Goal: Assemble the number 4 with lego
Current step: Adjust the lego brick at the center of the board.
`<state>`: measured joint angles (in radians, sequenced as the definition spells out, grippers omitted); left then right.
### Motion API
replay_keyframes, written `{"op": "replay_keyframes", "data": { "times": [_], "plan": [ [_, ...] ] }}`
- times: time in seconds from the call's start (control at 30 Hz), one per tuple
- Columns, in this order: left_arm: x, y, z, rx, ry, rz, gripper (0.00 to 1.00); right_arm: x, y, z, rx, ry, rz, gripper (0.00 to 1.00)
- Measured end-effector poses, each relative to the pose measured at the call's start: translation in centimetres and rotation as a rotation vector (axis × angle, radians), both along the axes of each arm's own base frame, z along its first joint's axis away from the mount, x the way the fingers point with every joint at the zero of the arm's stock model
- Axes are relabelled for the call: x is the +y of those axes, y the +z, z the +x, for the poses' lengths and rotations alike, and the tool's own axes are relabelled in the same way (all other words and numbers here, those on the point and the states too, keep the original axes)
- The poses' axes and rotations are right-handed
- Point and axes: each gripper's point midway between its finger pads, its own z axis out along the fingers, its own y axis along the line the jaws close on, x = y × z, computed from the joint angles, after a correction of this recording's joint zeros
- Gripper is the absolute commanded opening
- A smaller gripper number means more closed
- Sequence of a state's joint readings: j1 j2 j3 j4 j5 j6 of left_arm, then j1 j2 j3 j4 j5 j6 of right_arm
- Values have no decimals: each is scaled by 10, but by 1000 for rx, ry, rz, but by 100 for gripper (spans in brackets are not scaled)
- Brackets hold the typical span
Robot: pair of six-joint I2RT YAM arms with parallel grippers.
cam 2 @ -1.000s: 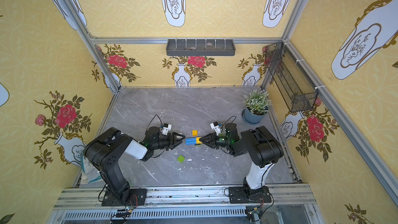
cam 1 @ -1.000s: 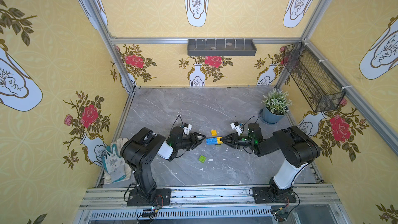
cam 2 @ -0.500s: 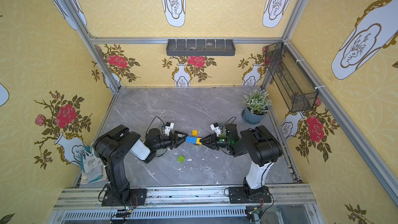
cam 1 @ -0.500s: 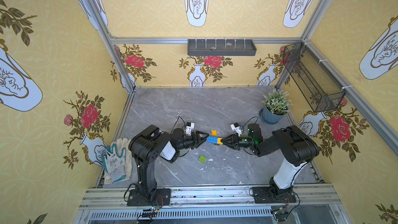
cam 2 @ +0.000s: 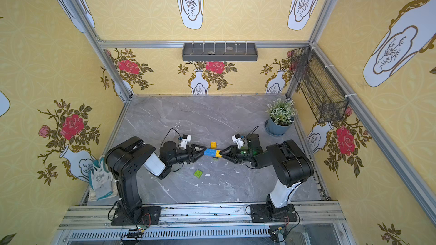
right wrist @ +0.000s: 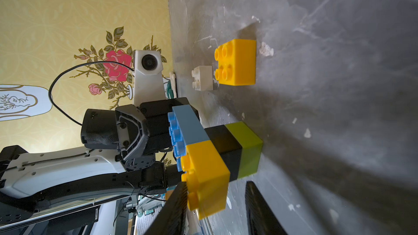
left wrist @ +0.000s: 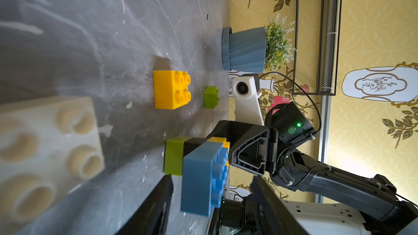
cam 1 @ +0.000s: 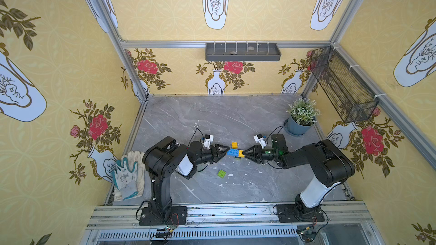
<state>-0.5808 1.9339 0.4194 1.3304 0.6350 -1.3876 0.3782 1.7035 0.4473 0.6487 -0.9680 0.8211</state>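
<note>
The number 4 point(cam 1: 234, 153) is a partial cluster mid-table in both top views: a blue brick point(left wrist: 201, 177) with a yellow brick point(right wrist: 208, 172) at one end, and a dark layer and a green brick point(right wrist: 248, 150) beneath, which seems to rest on the table. My left gripper point(left wrist: 211, 178) is open and straddles the blue end with gaps on both sides. My right gripper point(right wrist: 214, 184) is open around the yellow end, one finger by the studs. Loose lego lies nearby: a yellow brick point(cam 1: 234, 144), a green one point(cam 1: 221, 173) and a white one point(right wrist: 202, 77).
A potted plant point(cam 1: 300, 120) stands at the back right. Work gloves point(cam 1: 128, 177) lie by the left wall. A wire basket point(cam 1: 342, 90) hangs on the right wall and a grey shelf tray point(cam 1: 243, 51) on the back wall.
My left arm has reached right until its jaws are around the blue end. My right jaws have opened off the yellow brick. The cluster has turned a little, its blue end toward the back.
</note>
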Motion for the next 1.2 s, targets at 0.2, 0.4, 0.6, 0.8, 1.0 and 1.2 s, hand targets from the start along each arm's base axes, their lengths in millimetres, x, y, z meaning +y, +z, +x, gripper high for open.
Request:
{"op": "replay_keyframes", "data": {
  "times": [0.2,0.4,0.6,0.8,1.0,1.2],
  "plan": [
    [-1,-4,-5,7,-10,8,58,-3,0,2,0,-12,-44,50],
    [0,-4,-6,-1,-12,11,56,-6,1,7,2,-40,-93,53],
    [0,-5,-8,-10,-17,17,55,-4,7,10,-8,-39,-119,54],
    [0,-5,-8,-12,-19,20,54,-2,7,11,-9,-31,-151,54],
    [0,-5,-9,-16,-22,21,54,-3,16,15,-29,-35,-169,59],
    [2,-4,-10,-20,-19,22,56,-25,36,38,-115,-142,-350,70]
  ]
}}
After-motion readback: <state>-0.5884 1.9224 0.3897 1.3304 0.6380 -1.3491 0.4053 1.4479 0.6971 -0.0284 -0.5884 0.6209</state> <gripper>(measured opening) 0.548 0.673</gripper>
